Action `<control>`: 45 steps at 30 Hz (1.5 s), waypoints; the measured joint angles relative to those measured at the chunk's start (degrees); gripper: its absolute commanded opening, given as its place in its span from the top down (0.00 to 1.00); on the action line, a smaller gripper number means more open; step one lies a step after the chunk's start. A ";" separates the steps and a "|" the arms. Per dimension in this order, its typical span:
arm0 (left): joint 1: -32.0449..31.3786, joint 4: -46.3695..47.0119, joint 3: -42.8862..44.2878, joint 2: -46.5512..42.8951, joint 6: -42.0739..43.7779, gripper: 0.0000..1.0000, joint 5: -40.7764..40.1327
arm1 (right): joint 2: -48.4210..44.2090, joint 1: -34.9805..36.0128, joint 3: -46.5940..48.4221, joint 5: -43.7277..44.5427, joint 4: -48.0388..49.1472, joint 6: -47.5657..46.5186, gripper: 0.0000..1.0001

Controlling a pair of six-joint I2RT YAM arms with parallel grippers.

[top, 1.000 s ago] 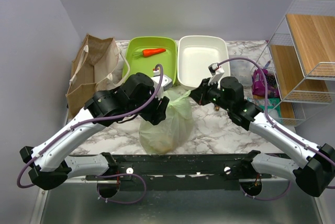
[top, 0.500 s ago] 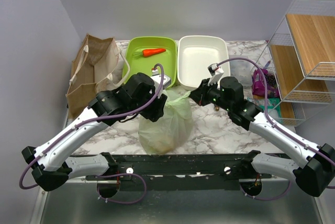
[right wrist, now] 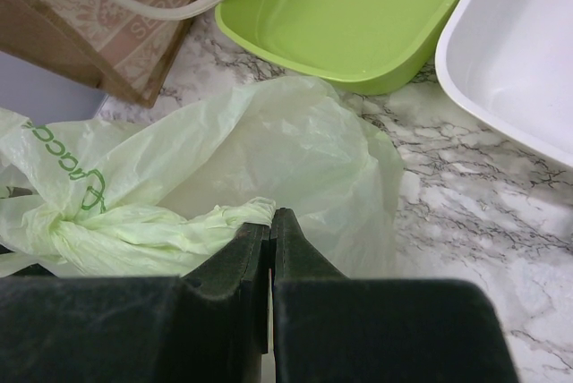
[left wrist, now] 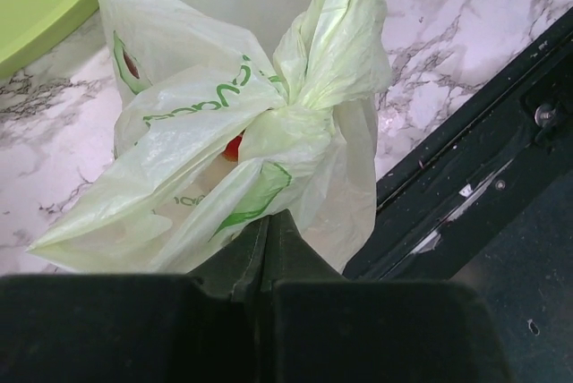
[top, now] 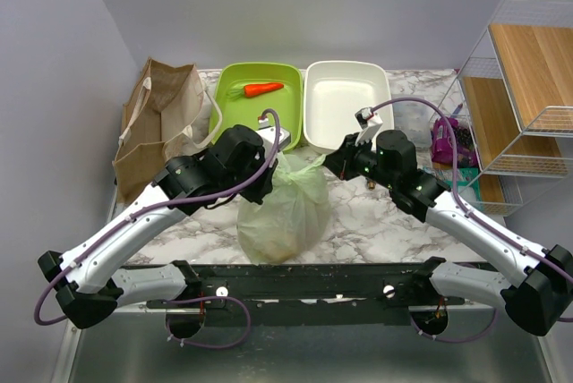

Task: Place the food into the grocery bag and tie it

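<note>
The grocery bag [top: 285,211], pale green and translucent, stands on the marble between my two arms, its handles drawn into a knot [left wrist: 269,119]. Food shows only as a red patch [left wrist: 234,147] under the knot and a yellowish mass [top: 286,238] through the plastic. My left gripper [left wrist: 266,220] is shut, a fold of the bag's plastic meeting its fingertips just below the knot. From the right, my right gripper [right wrist: 271,213] is shut on a twisted end of a handle [right wrist: 224,220]. In the top view both grippers [top: 271,177] [top: 329,161] flank the bag's top.
A brown woven bag [top: 157,123] stands at the back left. Behind the grocery bag sit a green tub [top: 235,114] holding a carrot [top: 264,89] and a white tub [top: 345,106]. A wire shelf [top: 524,88] and a purple packet [top: 445,141] are at the right. A black rail [top: 304,280] runs along the front.
My left gripper has closed from open and edged toward the bag's top. The right arm and the bag have hardly moved.
</note>
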 measured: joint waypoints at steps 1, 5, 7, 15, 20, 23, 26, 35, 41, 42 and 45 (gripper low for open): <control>0.04 0.15 0.00 -0.15 -0.02 1.00 0.00 | 0.00 0.00 0.00 0.02 -0.02 0.00 0.99; 0.04 -0.37 0.46 -1.16 -0.92 1.00 0.02 | 0.07 0.00 0.35 0.15 -0.33 0.33 0.99; 0.04 -0.83 1.09 -2.25 -1.88 1.00 0.02 | 0.11 0.00 0.83 0.68 -0.57 0.70 1.00; 0.04 0.70 -5.57 -14.75 -9.57 1.00 0.70 | 0.11 1.07 1.60 3.39 -0.63 4.22 0.99; 0.04 1.53 -15.58 -22.36 -15.61 1.00 0.68 | 0.83 1.44 1.60 4.61 -1.18 7.63 0.99; 0.07 2.34 -20.68 -26.45 -19.78 1.00 0.46 | 2.25 1.77 1.53 5.35 -3.04 10.01 0.99; 0.09 2.82 -24.20 -30.58 -24.55 1.00 -0.61 | 2.73 2.10 0.68 5.64 -4.48 12.39 0.99; 0.09 1.86 -26.88 -33.99 -31.50 1.00 -2.27 | 1.73 2.27 -0.90 4.04 -5.84 12.98 0.99; 0.09 -4.04 -7.45 -25.90 -27.65 1.00 -5.07 | -2.14 1.73 5.14 0.02 -5.92 6.91 0.99; 0.09 -4.55 -2.97 -23.91 -26.23 1.00 -5.88 | -2.56 1.66 7.30 -0.20 -5.92 5.84 0.99; 0.17 -5.31 8.13 -18.62 -22.27 1.00 -7.58 | -4.15 1.60 13.07 0.74 -6.16 2.91 0.99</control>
